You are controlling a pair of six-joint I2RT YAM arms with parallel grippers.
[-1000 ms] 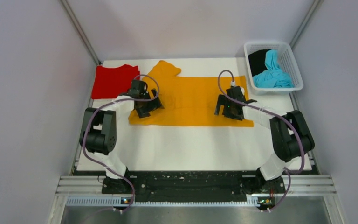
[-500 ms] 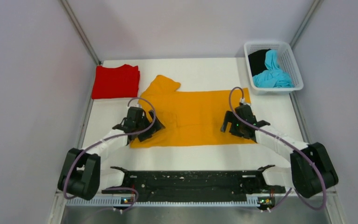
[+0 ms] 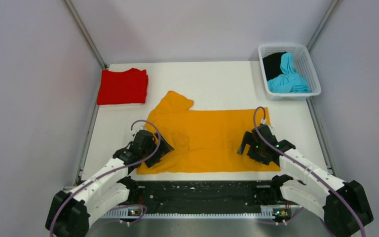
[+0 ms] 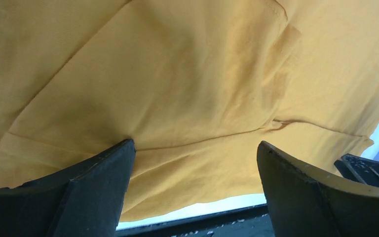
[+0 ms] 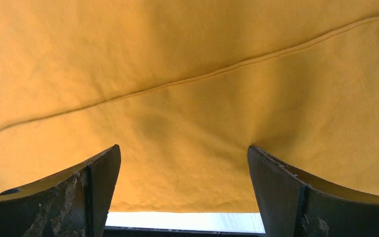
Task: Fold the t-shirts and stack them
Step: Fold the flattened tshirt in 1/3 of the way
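Note:
The orange-yellow t-shirt (image 3: 212,138) lies flat near the table's front edge, one sleeve on its left part pointing to the far side. My left gripper (image 3: 150,150) is open, its fingertips resting on the shirt's left part (image 4: 187,89). My right gripper (image 3: 257,148) is open, its fingertips resting on the shirt's right part (image 5: 187,98). In both wrist views the shirt's near hem and a strip of white table show between the jaws. The red t-shirt (image 3: 122,86) lies folded at the far left. The cyan-blue t-shirt (image 3: 288,76) and the black t-shirt (image 3: 274,61) lie crumpled in the basket.
A white mesh basket (image 3: 313,74) stands at the far right corner. The black base rail (image 3: 202,190) runs along the table's near edge, just beyond the shirt's hem. Grey walls close in both sides.
Both arms have drawn back toward the near edge, and the orange-yellow t-shirt has slid with them from mid-table to the front. The red t-shirt and basket have not moved.

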